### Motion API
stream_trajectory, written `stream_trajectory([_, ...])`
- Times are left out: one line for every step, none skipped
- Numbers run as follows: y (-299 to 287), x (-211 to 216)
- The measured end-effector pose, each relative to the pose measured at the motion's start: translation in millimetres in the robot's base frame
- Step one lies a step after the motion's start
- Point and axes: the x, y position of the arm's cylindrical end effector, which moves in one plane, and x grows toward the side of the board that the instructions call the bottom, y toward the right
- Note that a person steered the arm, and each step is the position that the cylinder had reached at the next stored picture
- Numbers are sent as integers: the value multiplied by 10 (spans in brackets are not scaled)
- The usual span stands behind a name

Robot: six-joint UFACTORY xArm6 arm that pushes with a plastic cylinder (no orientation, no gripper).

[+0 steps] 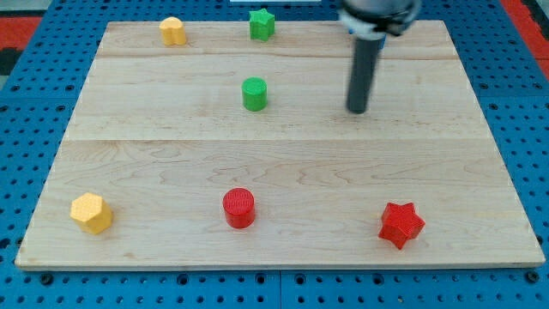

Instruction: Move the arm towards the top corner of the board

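Observation:
My tip (357,110) rests on the wooden board (283,163) in its upper right part, touching no block. A green cylinder (254,93) stands well to the tip's left. A green star (262,23) lies near the view's top edge, up and left of the tip. A yellow heart-shaped block (172,31) sits near the top left corner. Along the view's bottom are a yellow hexagonal block (91,213) at the left, a red cylinder (238,208) in the middle and a red star (401,225) at the right.
The board lies on a blue perforated surface (26,103) that shows on all sides. Red patches show at the top left (21,26) and top right (523,21) of the view. The arm's dark body (377,15) hangs over the board's top edge.

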Motion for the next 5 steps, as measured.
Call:
stream_trajectory([915,-467])
stream_trajectory([1274,-1054])
stream_trajectory([1296,-1696])
stream_trajectory([917,-1797])
stream_trajectory([724,-1797])
